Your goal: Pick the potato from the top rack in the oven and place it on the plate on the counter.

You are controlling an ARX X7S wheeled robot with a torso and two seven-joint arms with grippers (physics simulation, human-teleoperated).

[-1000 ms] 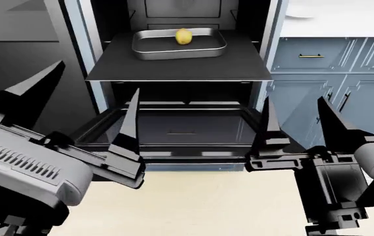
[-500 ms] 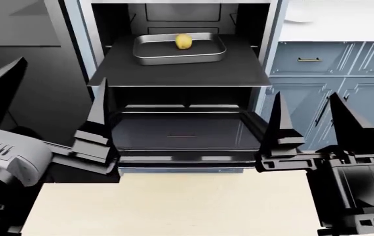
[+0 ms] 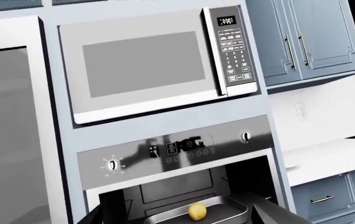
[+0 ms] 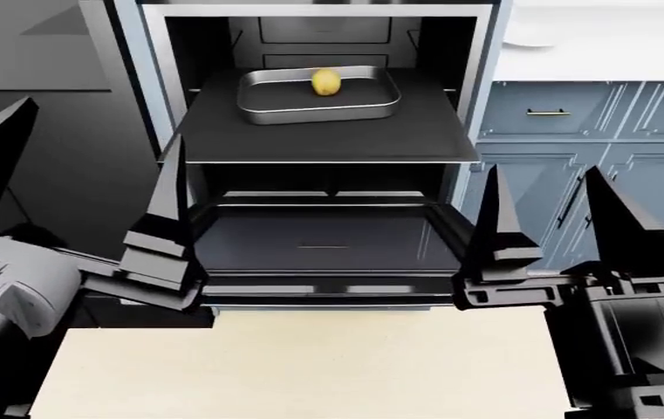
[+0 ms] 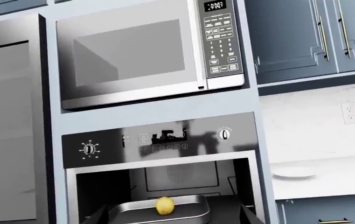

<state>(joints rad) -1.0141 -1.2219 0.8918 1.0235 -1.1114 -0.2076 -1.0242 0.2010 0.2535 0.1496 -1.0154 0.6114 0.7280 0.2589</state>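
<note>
Now the view has tilted up slightly; both grippers' jaws stay spread, empty.

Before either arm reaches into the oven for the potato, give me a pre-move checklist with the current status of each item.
1. Oven door down, cavity open: ok.
2. Top rack pulled out, reachable from the front: ok.
3. Potato visible, lying in the tray on the rack: ok.
4. Left claw open and holding nothing: ok.
5. Right claw open and holding nothing: ok.
6. Plate on the counter, free for the drop: ok.
</note>
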